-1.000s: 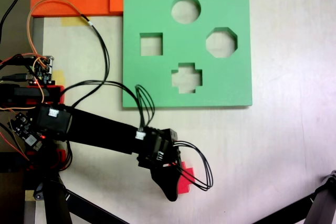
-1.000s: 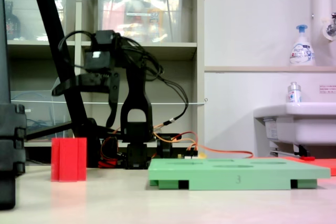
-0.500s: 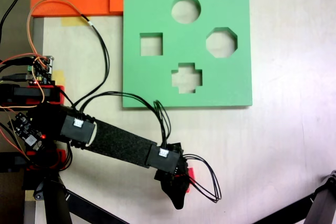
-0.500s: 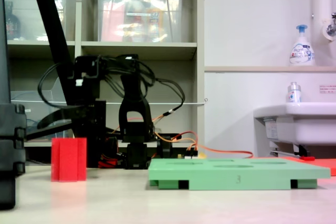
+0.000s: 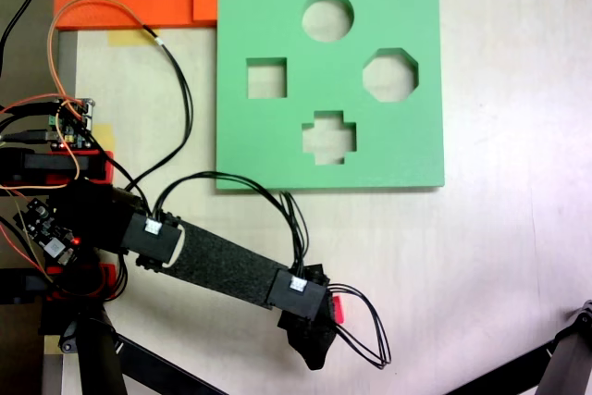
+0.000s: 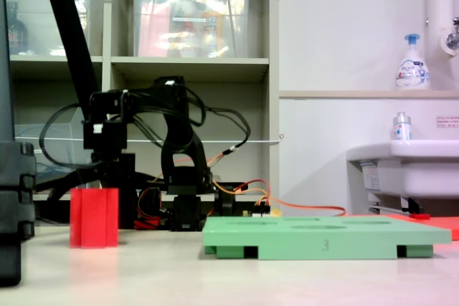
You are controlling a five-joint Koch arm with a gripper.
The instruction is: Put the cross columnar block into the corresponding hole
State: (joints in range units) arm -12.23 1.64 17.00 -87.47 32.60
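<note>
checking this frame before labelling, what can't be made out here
- Gripper: first exterior view, the wrist covers the jaws; open or shut unknown.
- Cross columnar block: whether it is touched; only a red sliver shows from above.
- Plus-shaped hole: second exterior view sees the green board edge-on, hiding cutouts.

Black Koch arm point(image 5: 222, 270) with a matte, rough-textured forearm link, small white connector labels on its motor blocks, bundled thin black cables point(image 5: 365, 330) looping off the wrist, orange and red wires point(image 5: 69, 20) at the base, red base parts point(image 5: 97, 164)
</note>
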